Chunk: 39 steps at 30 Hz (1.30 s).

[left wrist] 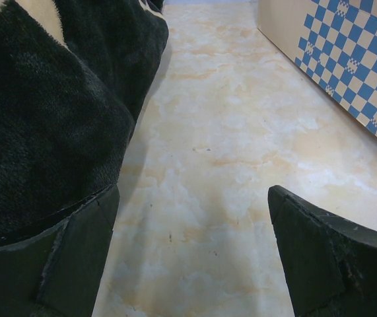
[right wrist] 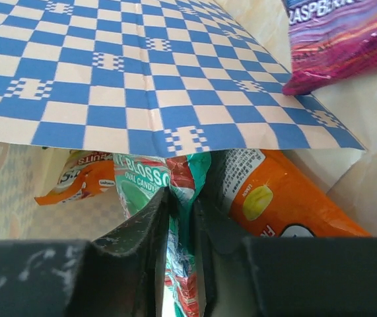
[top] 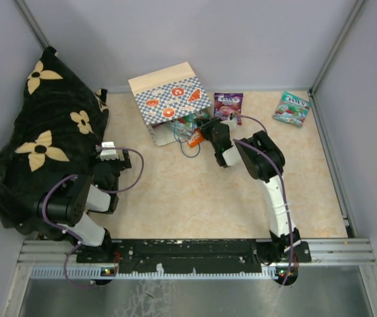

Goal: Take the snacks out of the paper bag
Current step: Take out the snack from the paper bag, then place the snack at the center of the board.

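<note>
**Spotter A:** Your right claw (right wrist: 181, 205) sits at the mouth of the paper bag (right wrist: 142, 86). Its jaws are nearly closed and pinch only the crinkled edge of a green-and-red pouch (right wrist: 183, 173). That is a thin bite on glossy film, and I think it slips free if you pull fast.

**Spotter B:** Mind the neighbours too. An orange pouch (right wrist: 274, 205) lies just beside one finger, and a second orange pouch (right wrist: 82, 181) sits deeper in on the other side. Drag hard and you may sweep them half out. Reach further in and you may shove them back.

**Spotter A:** The bag lies on its side on the desk (top: 195, 198), and nothing pins it. Your left claw (left wrist: 191, 231) is spread wide and holds nothing. It is low over the desk beside the black cloth (left wrist: 43, 119), well apart from the bag. If the pouch catches under the upper paper flap, the whole bag probably slides with your pull.

**Spotter B:** Watch the thin blue cord (top: 188, 150) looped on the desk near the mouth; a finger could hook it.

**Spotter A:** Pick your drop spot with care. The purple pouch (top: 228, 102) lies just beside the bag, and the teal pouch (top: 291, 108) lies farther right; both are out. Release onto the purple one and you could nudge it back toward the mouth.
</note>
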Motion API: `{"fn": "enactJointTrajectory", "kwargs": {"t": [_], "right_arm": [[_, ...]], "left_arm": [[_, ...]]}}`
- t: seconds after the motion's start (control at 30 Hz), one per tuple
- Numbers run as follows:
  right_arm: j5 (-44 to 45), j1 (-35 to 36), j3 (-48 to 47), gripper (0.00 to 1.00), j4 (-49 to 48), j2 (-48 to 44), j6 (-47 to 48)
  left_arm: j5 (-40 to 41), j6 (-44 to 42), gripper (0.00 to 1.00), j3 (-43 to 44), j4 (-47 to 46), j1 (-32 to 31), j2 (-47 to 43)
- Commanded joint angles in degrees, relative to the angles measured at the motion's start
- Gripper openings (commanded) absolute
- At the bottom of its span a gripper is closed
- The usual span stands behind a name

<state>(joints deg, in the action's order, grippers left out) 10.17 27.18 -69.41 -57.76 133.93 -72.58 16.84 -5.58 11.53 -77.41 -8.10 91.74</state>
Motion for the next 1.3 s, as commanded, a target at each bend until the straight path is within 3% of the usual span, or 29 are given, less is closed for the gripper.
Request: {"fn": "enactJointTrajectory", "kwargs": {"t": [0.0,0.23,0.53,0.67,0.77,0.83,0.9,1.03,1.1,1.17,1.27], "right_arm": [[-2.17,-0.02,-1.46,0.13,-4.58,-0.67,4.26],[-10.96,-0.49,3.89,0.00,-5.64,-8.74,4.75],[-31.00,-5.73,16.96,0.00,11.00,-28.23,10.73],[-46.06,-11.89,19.64,0.00,25.29,-36.18,17.95],[-54.89,-17.44,17.65,0.03,44.32,-38.77,32.04],[-53.75,-20.58,14.37,0.04,59.66,-41.14,44.09],[-52.48,-24.61,11.99,0.04,67.93,-40.94,50.48],[-49.30,-32.89,12.27,0.00,66.04,-40.12,48.98],[-40.92,-35.07,9.70,0.00,68.68,-37.47,51.06],[-33.26,-35.68,4.36,0.09,74.66,-33.73,55.27],[-24.37,-35.59,-3.56,0.57,82.25,-29.26,59.01]], "left_arm": [[-0.67,0.59,1.00,0.59,-1.32,0.35,0.36],[-0.68,0.64,1.00,0.51,-1.34,0.35,0.37],[-0.67,0.60,1.00,0.51,-1.35,0.36,0.38],[-0.67,0.63,1.00,0.52,-1.38,0.36,0.41],[-0.65,0.65,1.00,0.51,-1.28,0.36,0.36],[-0.67,0.58,1.00,0.53,-1.34,0.36,0.39],[-0.67,0.60,1.00,0.51,-1.34,0.32,0.37],[-0.68,0.60,1.00,0.52,-1.34,0.36,0.36],[-0.67,0.65,1.00,0.52,-1.34,0.36,0.37],[-0.67,0.63,1.00,0.57,-1.35,0.36,0.37],[-0.69,0.68,1.00,0.58,-1.30,0.32,0.36]]}}
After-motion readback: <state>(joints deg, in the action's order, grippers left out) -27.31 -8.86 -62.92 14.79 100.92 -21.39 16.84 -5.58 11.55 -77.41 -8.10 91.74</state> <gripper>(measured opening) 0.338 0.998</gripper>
